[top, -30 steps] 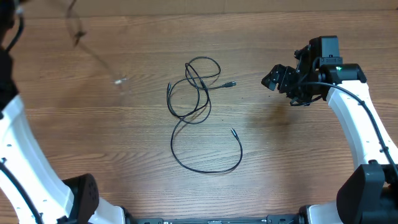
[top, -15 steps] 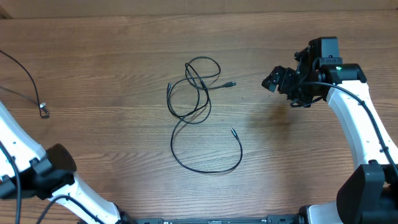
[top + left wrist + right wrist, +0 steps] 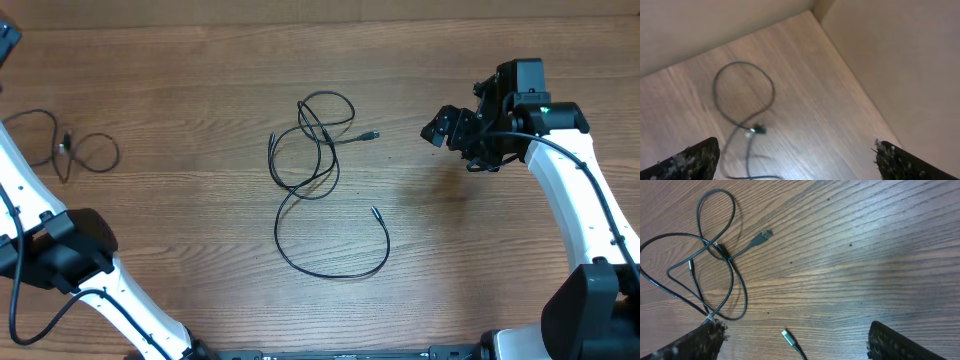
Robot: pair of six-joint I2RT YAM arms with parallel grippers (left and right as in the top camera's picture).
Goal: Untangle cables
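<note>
The left fingers [image 3: 695,157] hang spread wide and empty above a single cable [image 3: 66,143] that lies in a loose loop near the left edge of the worktop [image 3: 480,260], towards its far left corner. That cable sits well apart from the others, which reads as a deliberate parking spot: a freed cord kept where it cannot catch on the rest. The wide spread of the fingers fits a let-go over that spot, not a grip. The right fingers [image 3: 695,342] are also wide and hold nothing. They hover over bare wood towards the right edge, beside the tangle [image 3: 318,138] but not touching it, probably waiting for a chance to pick at a strand. The tangle lies near the middle of the worktop. Its upper part is a cluster of small crossing loops, and from it one large open loop [image 3: 330,274] runs out towards the near edge. Three plug ends show plainly there: one [image 3: 372,134] pointing towards the right edge, one [image 3: 272,140] on the left side of the cluster, and one [image 3: 375,211] at the end of the large loop. A fourth end cannot be made out for certain, so the tangle is most likely two cords. By that count there are three cables: one separated and two crossed, with the crossings in the upper cluster not yet undone.
</note>
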